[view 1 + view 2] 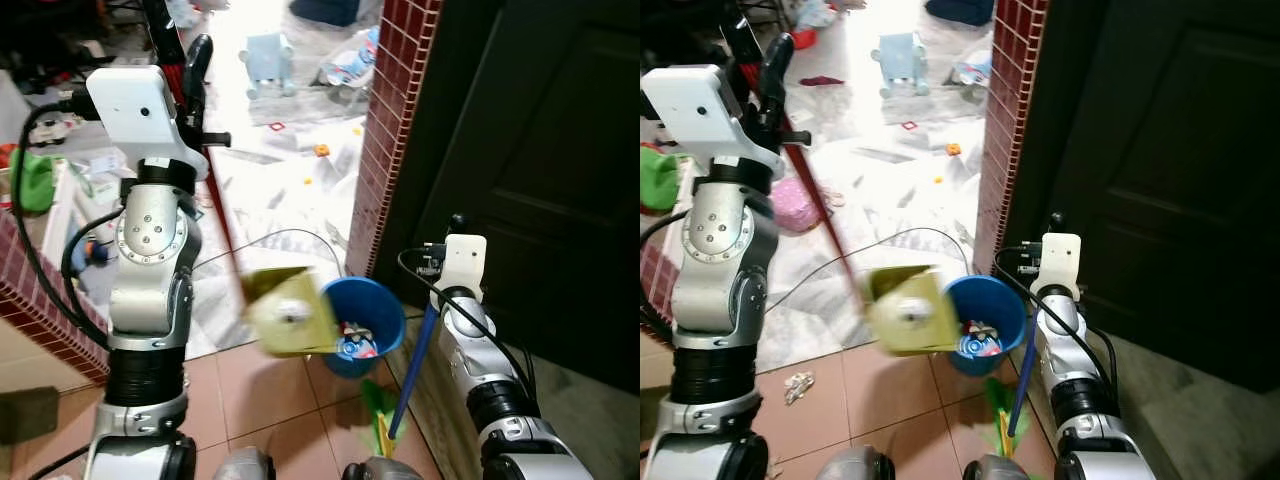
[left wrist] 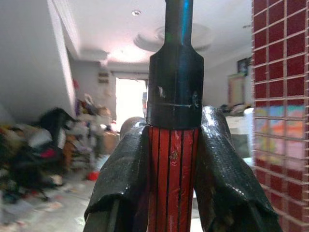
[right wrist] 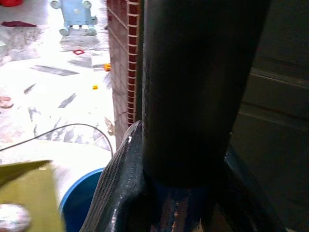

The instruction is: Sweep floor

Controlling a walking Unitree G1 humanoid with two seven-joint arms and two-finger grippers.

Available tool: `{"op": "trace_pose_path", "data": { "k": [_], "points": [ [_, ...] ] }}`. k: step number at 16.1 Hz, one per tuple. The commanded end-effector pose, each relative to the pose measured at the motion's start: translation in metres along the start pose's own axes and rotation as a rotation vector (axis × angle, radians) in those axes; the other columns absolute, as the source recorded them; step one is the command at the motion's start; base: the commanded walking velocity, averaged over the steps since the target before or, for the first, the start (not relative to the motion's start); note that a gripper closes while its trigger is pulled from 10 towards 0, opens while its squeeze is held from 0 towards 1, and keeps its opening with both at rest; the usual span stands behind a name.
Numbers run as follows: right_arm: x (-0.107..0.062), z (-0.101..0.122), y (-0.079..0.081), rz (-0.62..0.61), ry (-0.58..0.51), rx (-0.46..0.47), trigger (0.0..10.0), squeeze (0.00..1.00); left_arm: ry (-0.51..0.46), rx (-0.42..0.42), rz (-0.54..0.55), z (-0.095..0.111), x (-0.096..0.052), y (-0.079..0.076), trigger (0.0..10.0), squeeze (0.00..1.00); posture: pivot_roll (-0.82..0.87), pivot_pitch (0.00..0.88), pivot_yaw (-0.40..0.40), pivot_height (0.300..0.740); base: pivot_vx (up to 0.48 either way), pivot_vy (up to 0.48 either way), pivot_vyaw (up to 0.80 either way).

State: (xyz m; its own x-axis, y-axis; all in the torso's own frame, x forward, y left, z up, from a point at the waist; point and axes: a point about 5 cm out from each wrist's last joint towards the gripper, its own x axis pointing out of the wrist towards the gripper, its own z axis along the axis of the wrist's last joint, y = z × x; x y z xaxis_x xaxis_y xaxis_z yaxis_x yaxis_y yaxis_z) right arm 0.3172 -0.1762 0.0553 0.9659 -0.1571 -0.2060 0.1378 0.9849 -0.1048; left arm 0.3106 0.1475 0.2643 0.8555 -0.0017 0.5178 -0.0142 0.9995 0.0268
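dustpan held beside blue bin, both grippers clamped on handles

two silver arms fill the foreground. left arm is raised; left gripper point(image 1: 197, 75) has its black fingers point(image 2: 126, 169) closed tight around the red dustpan handle point(image 2: 170, 179), just below its black collar. the handle runs down and right from the gripper to the yellow-green dustpan point(image 1: 290, 312), which is blurred and hangs tilted at the left rim of the blue bin point(image 1: 385, 305). bin sits on the tile floor at the foot of the red brick pillar point(image 1: 385, 130), with colourful scraps of litter inside point(image 1: 352, 340).

right of the bin, the blue broom handle point(image 1: 412, 370) leans down to green bristles point(image 1: 378, 410) touching the terracotta tiles. right gripper point(image 3: 183, 193) is clamped on that handle, fingers pressed against both sides of it. the right arm stands beside a dark door point(image 1: 540, 150).

a small scrap of debris point(image 1: 798, 385) lies on the terracotta tiles to the left, near the left arm. a thin black cable point(image 1: 285, 236) loops over the white marble floor behind the bin. farther back on the marble: a light blue toy point(image 1: 266, 62), small orange bits point(image 1: 321, 150), more clutter. a pink item point(image 1: 792, 205) lies left of the dustpan handle.
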Motion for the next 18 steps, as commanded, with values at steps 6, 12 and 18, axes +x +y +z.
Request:
{"op": "trace_pose_path", "data": {
  "k": [6,12,18],
  "points": [
    [-0.006,-0.021,-0.009,-0.011,0.097,-0.057,10.0,0.0,-0.092,-0.003,-0.019,-0.001,-0.001,-0.022,10.0,0.0,-0.04,0.002,0.013,0.74,0.0,0.0,0.0],
    [-0.012,-0.025,-0.016,-0.037,0.101,-0.058,10.0,0.0,-0.265,0.039,-0.05,0.026,0.037,-0.037,10.0,0.0,-0.08,0.015,0.037,0.74,0.0,0.0,0.0],
    [-0.014,-0.024,-0.01,-0.029,0.097,-0.05,10.0,0.0,-0.284,0.003,-0.096,0.023,0.037,-0.053,10.0,0.0,-0.08,0.03,0.042,0.74,0.0,0.0,0.0]
  ]
}}
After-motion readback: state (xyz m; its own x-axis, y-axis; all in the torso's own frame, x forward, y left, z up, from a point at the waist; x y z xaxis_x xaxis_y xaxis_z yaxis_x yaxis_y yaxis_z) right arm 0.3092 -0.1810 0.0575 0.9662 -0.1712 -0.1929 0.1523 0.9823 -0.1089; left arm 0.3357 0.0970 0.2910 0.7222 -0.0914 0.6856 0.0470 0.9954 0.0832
